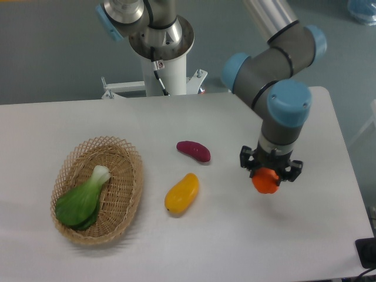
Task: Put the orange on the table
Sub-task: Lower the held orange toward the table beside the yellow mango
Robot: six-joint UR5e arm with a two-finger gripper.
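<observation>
white table (176, 117) | on it: wicker basket (126, 176), purple fruit (194, 151), yellow fruit (181, 192)

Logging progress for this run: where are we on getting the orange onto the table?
Done: the orange is picked up, clamped in the gripper. In hand: the arm holds it over bare white table, right of the yellow fruit and purple fruit; whether it touches the surface yet, I cannot tell. Left: set it down, open the fingers, retract.
</observation>
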